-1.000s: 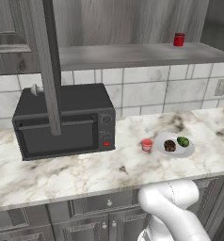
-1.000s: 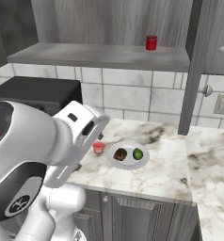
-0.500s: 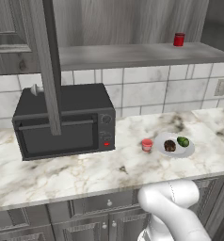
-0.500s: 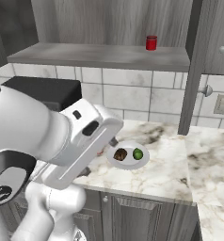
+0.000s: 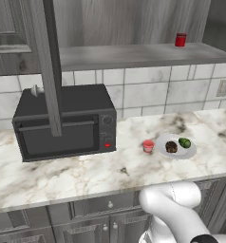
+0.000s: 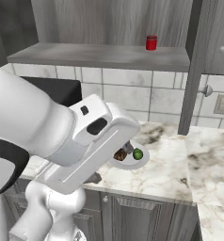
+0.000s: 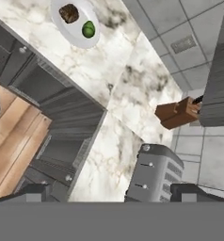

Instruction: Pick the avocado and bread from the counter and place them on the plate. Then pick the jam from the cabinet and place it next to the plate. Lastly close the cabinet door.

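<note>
Avocado (image 5: pixel 184 142) and bread (image 5: pixel 171 146) sit side by side on the plate (image 5: pixel 190 152), on the counter (image 5: pixel 86 173). Jam (image 5: pixel 148 145) stands just left of the plate. Darker red jar (image 5: pixel 180 40) is on the cabinet (image 5: pixel 134 54) shelf; door (image 5: pixel 47 66) open. Gripper (image 7: pixel 109 190) tips are barely visible in the hand view; jaws look wide apart, holding nothing.

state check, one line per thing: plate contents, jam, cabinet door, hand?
plate: on the counter, holds both foods
bread: on the plate
avocado: on the plate, beside the bread
jam: upright on the counter, just left of the plate
darker red jar: upright on the cabinet shelf
cabinet door: open, edge-on to the camera
microwave: door shut
hand: open, empty
</note>
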